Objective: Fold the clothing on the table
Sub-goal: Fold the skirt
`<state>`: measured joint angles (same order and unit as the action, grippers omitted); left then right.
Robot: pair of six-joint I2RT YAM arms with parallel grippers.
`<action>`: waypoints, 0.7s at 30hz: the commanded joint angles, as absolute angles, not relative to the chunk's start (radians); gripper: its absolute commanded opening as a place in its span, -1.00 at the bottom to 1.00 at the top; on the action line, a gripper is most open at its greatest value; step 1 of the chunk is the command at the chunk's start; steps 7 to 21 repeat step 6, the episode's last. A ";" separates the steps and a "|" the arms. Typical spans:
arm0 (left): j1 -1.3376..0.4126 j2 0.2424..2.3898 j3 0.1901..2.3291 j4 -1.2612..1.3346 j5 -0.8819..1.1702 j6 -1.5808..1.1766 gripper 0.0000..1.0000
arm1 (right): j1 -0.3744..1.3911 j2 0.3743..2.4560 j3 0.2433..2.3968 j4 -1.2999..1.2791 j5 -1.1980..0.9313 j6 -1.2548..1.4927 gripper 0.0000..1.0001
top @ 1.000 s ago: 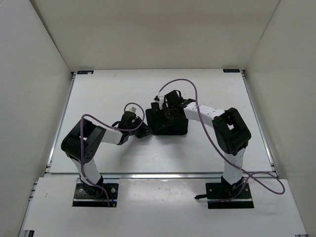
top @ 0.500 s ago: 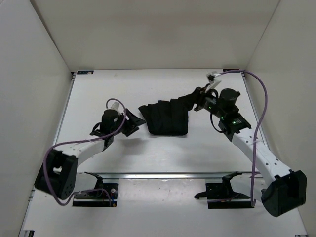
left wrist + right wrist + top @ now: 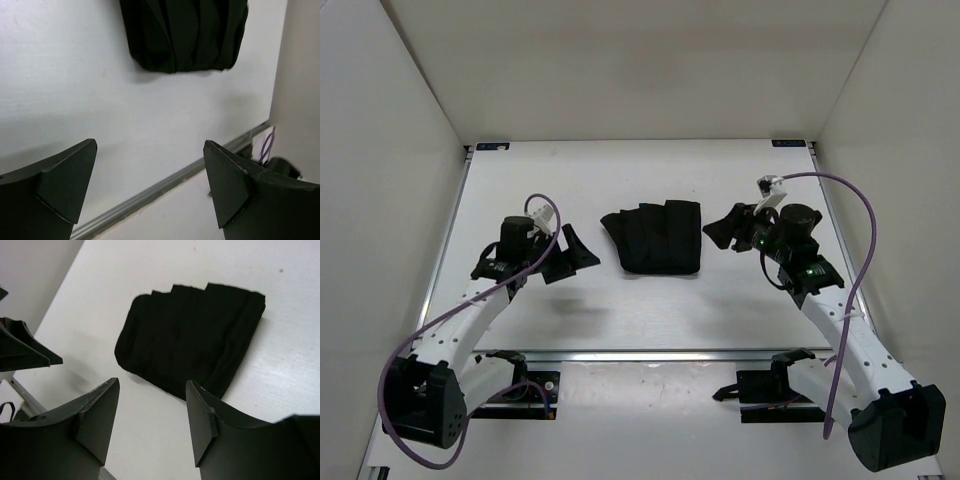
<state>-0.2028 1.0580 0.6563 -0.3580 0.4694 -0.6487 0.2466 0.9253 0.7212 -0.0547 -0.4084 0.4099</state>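
Left gripper (image 3: 580, 253): I see its jaws spread wide, with nothing between them
Right gripper (image 3: 725, 230): jaws apart as well, empty, clear of the cloth
Clothing (image 3: 655, 238): a pleated black bundle lying flat between my two grippers, just ahead of each pair of fingers, touched by neither
Table (image 3: 550, 180): white, beneath both grippers, bearing the clothing
Left arm: stretched low from its base, wrist pointing right at the clothing
Right arm: reaching forward, wrist turned left toward it

This is a robotics lab test cell: a white table (image 3: 570, 180) with metal edge rails (image 3: 650, 354), boxed in by plain white walls (image 3: 620, 70). A left arm (image 3: 485, 303) and right arm (image 3: 845, 330) are bolted on, trailing purple cables (image 3: 820, 175).
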 commanded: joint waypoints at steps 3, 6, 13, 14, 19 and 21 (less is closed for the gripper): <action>-0.290 1.019 0.704 -0.557 0.424 -0.529 0.98 | 0.212 0.905 0.732 -0.169 -0.440 0.339 0.09; -0.258 0.996 0.687 -0.597 0.417 -0.526 0.98 | 0.190 0.882 0.720 -0.196 -0.466 0.331 0.08; -0.258 0.996 0.687 -0.597 0.417 -0.526 0.98 | 0.190 0.882 0.720 -0.196 -0.466 0.331 0.08; -0.258 0.996 0.687 -0.597 0.417 -0.526 0.98 | 0.190 0.882 0.720 -0.196 -0.466 0.331 0.08; -0.258 0.996 0.687 -0.597 0.417 -0.526 0.98 | 0.190 0.882 0.720 -0.196 -0.466 0.331 0.08; -0.258 0.996 0.687 -0.597 0.417 -0.526 0.98 | 0.190 0.882 0.720 -0.196 -0.466 0.331 0.08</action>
